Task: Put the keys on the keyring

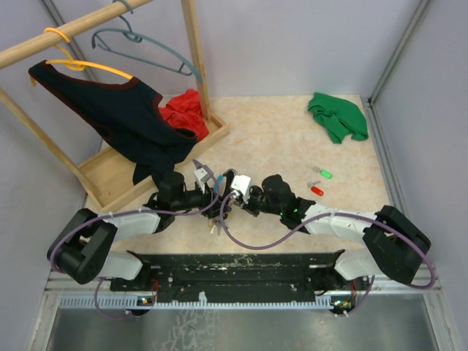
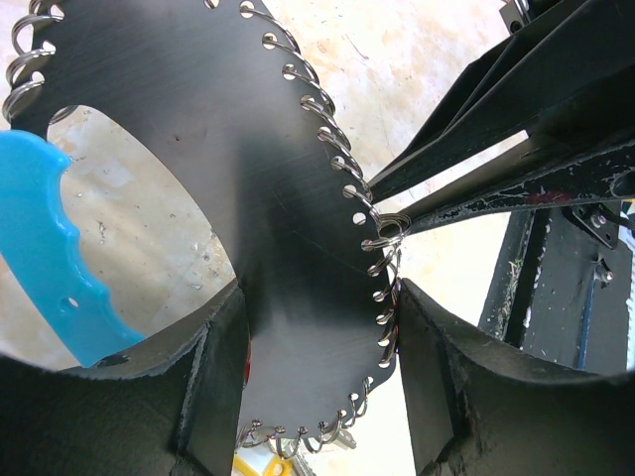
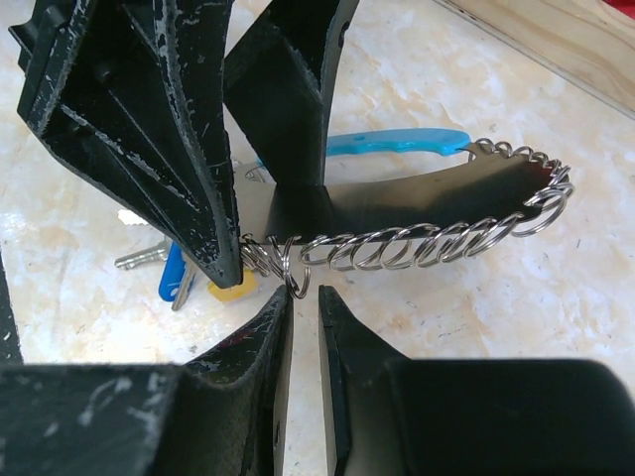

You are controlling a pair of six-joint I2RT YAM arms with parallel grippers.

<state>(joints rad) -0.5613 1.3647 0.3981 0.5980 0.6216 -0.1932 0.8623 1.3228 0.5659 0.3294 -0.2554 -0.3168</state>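
Observation:
The keyring [image 2: 298, 198] is a dark band edged with silvery coils [image 3: 417, 243] and a light-blue segment [image 2: 40, 238]. My left gripper [image 2: 317, 332] is shut on the band and holds it above the table at the centre of the top view [image 1: 212, 194]. Blue and yellow key tags [image 3: 177, 273] hang below the ring. My right gripper [image 3: 305, 295] faces it from the right [image 1: 234, 191]. Its jaws stand a narrow gap apart, just under a small split ring [image 3: 297, 279] on the coil. The green key [image 1: 325, 174] and the red key [image 1: 316, 190] lie on the table to the right.
A green cloth [image 1: 338, 115] lies at the back right. A wooden rack with a tray [image 1: 117, 179] stands at the back left, with a black garment [image 1: 117, 117], a red cloth [image 1: 186, 113] and a grey hanger [image 1: 146, 47]. A grey wall [image 1: 428, 124] closes the right side.

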